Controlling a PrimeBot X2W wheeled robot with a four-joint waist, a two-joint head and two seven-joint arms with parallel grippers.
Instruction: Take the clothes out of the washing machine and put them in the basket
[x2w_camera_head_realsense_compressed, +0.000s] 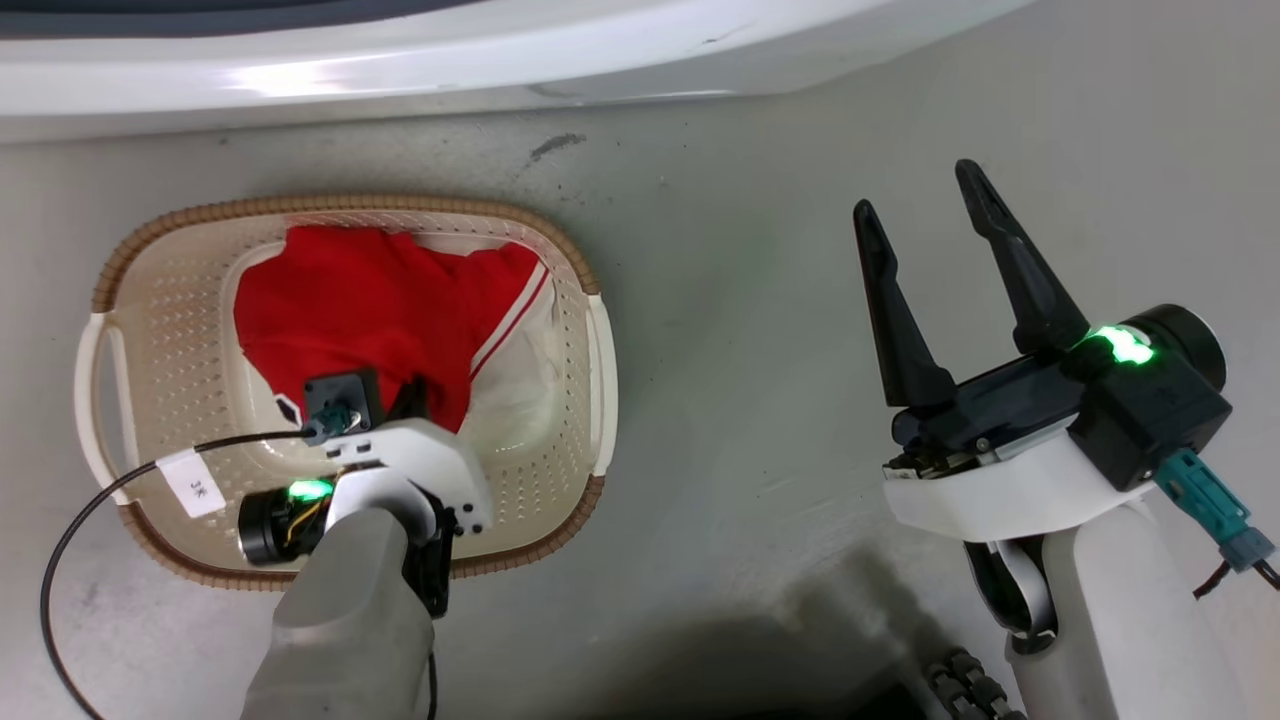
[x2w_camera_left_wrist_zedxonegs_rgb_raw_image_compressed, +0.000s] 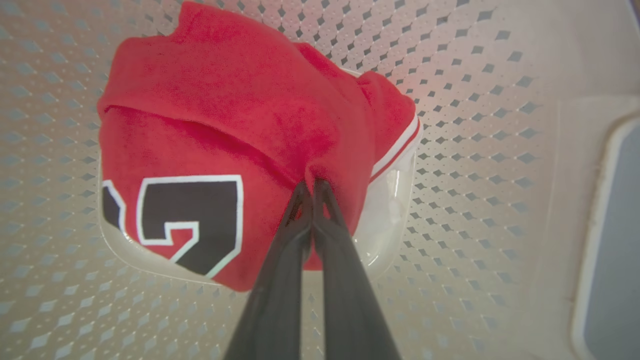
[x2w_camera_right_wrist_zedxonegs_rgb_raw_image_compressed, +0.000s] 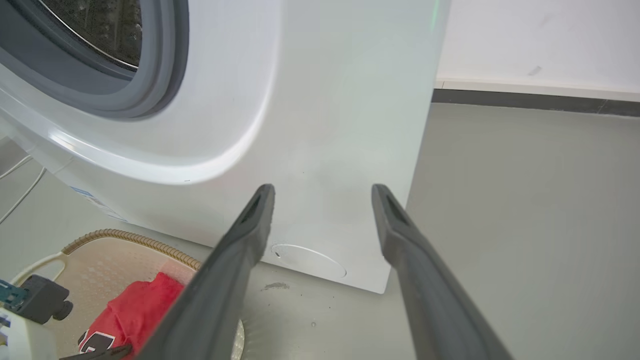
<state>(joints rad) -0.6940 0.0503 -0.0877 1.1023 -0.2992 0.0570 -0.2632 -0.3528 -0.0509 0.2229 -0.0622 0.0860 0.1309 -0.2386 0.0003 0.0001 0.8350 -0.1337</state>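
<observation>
Head view: the clothes (x2w_camera_head_realsense_compressed: 350, 300) were seen lying in the basket (x2w_camera_head_realsense_compressed: 340, 205); the right claw (x2w_camera_head_realsense_compressed: 917, 190) was held wide open, empty. Left wrist view: the left claw (x2w_camera_left_wrist_zedxonegs_rgb_raw_image_compressed: 312, 186) was clamped on the clothes. Right wrist view: the washing machine (x2w_camera_right_wrist_zedxonegs_rgb_raw_image_compressed: 325, 125) was seen behind the basket.

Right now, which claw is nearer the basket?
Left. The left claw is inside the basket, shut on the jersey; the right claw is open over the floor beside it.
</observation>
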